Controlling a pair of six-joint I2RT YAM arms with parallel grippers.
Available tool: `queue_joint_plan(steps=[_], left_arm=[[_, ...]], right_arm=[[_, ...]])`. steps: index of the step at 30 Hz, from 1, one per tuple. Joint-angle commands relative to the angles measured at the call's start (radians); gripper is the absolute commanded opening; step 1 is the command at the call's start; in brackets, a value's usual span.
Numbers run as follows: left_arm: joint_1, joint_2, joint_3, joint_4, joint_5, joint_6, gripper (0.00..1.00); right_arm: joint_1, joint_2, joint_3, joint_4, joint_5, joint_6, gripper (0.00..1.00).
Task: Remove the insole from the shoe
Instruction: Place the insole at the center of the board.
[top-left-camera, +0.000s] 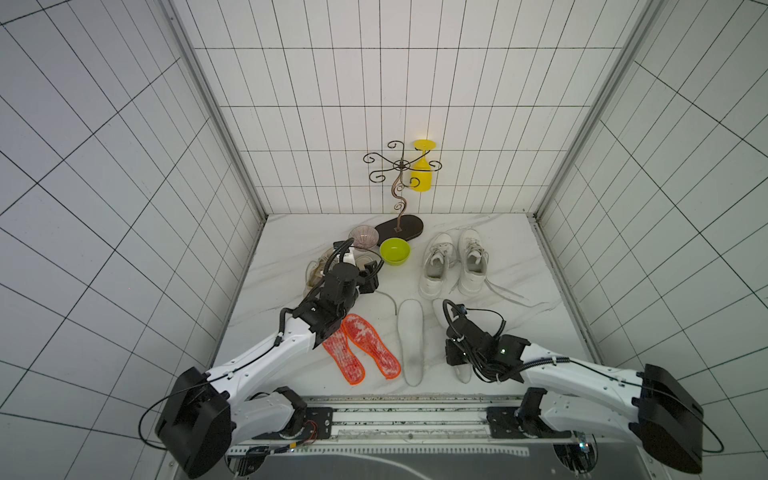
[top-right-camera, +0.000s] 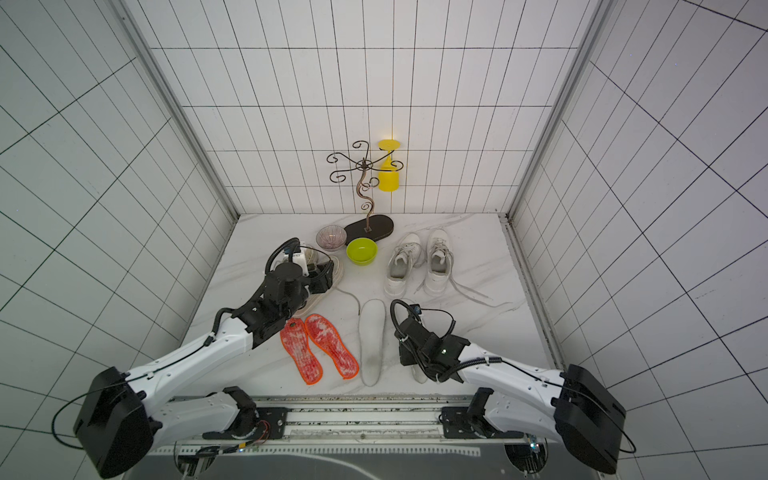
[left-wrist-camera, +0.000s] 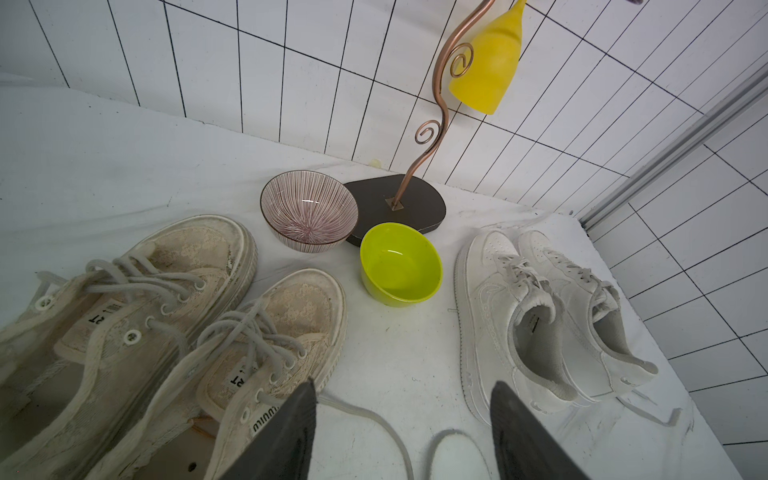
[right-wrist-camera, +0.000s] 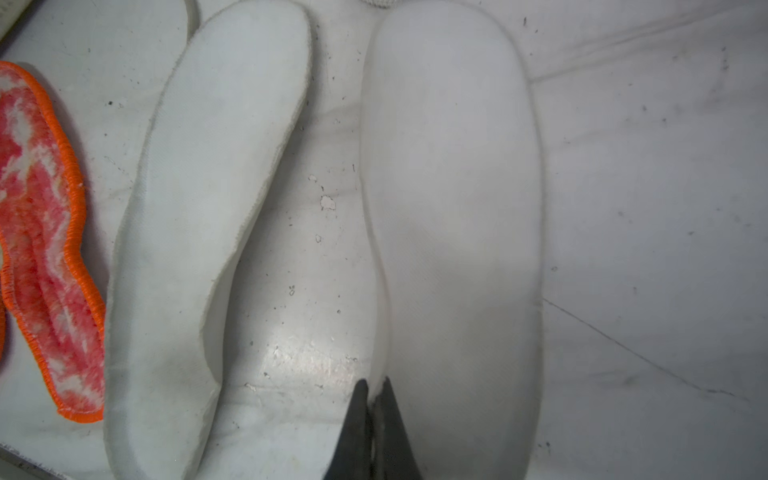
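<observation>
The right tool (right-wrist-camera: 374, 381) is pressed together at the edge of a white insole (right-wrist-camera: 453, 208) that lies flat on the desk (top-left-camera: 557, 328). It may be nipping that edge, though this is hard to tell. A second white insole (right-wrist-camera: 216, 208) and the orange insoles (top-left-camera: 372, 347) lie alongside. The left tool (left-wrist-camera: 403, 386), its fingers apart, hangs just beside the beige shoes (left-wrist-camera: 266, 332), with the white sneakers (left-wrist-camera: 519, 324) opposite.
</observation>
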Motion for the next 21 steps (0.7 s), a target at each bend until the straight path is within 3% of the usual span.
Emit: queue_joint_plan(steps=[1, 14, 17, 21], left_arm=[[0.007, -0.029, -0.018, 0.01, -0.027, 0.015, 0.65], [0.017, -0.016, -0.019, -0.015, -0.051, 0.051, 0.67], [0.017, -0.018, -0.014, -0.035, -0.07, 0.074, 0.69], [0.021, -0.053, -0.023, -0.075, -0.187, 0.097, 0.77]], right_arm=[[0.008, 0.024, -0.014, 0.066, -0.028, -0.022, 0.0], [0.008, -0.061, 0.003, 0.048, -0.025, -0.058, 0.42], [0.008, -0.115, 0.049, -0.034, 0.051, -0.058, 0.53], [-0.016, -0.2, 0.129, -0.123, 0.213, -0.084, 0.78]])
